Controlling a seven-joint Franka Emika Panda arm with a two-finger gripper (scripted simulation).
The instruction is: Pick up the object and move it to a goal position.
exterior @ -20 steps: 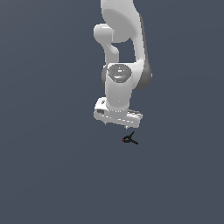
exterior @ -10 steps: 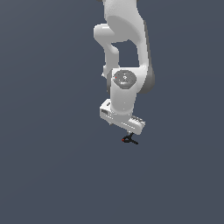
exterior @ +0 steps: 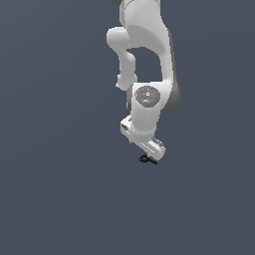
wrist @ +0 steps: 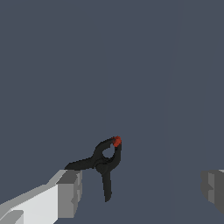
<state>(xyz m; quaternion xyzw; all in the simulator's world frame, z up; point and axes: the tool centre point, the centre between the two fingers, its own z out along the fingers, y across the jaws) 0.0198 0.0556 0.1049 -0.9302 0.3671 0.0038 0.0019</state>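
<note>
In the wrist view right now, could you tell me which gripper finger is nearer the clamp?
The pale finger beside the black clamp; the other finger stands apart across the open gap.

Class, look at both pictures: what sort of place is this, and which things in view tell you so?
Most likely a bare simulated test scene, not a real room. A flat, featureless grey-blue ground fills both views; the white robot arm looks smoothly rendered; and the only item is a small black clamp between the open fingers.

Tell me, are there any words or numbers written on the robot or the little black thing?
None can be read. The round cap on the arm has tiny marks, too small to read. The black clamp between the pincer fingers has only a red spot, no writing.
</note>
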